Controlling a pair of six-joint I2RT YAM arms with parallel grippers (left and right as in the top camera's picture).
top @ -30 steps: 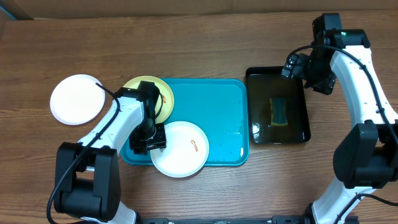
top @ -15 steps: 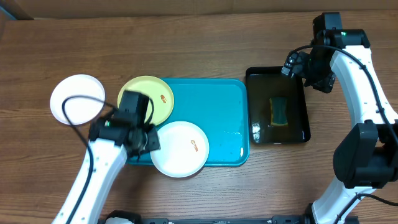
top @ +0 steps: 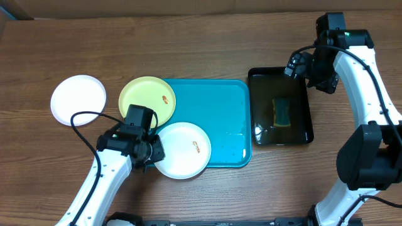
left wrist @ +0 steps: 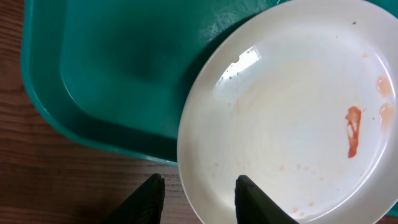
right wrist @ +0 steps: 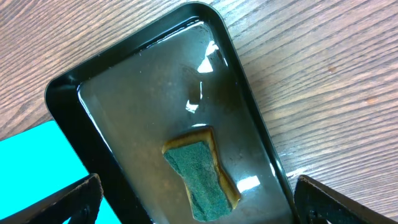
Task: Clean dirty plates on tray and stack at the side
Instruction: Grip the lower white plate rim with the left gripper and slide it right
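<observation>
The turquoise tray [top: 220, 107] holds a white plate [top: 183, 149] with an orange-brown smear right of its centre; the plate overhangs the rim. A pale yellow-green plate [top: 147, 100] with a smear lies across the tray's left edge. Another white plate [top: 77, 100] lies on the table at the left, with no smear visible. My left gripper [top: 151, 152] is open at the near white plate's left rim. In the left wrist view the left gripper [left wrist: 199, 199] straddles the rim of this plate [left wrist: 292, 124], one finger over the table, one over the plate. My right gripper [top: 308, 66] is open and empty.
A black tray [top: 281, 135] of water stands right of the turquoise tray with a green-and-yellow sponge [top: 282, 112] in it. The right wrist view shows the sponge [right wrist: 199, 168] inside the black tray [right wrist: 68, 87], below the wide-open right gripper [right wrist: 199, 208].
My left arm has risen a little and turned, uncovering more of the yellow-green plate. Its gripper is still at the near white plate's left rim. The right arm has not moved.
</observation>
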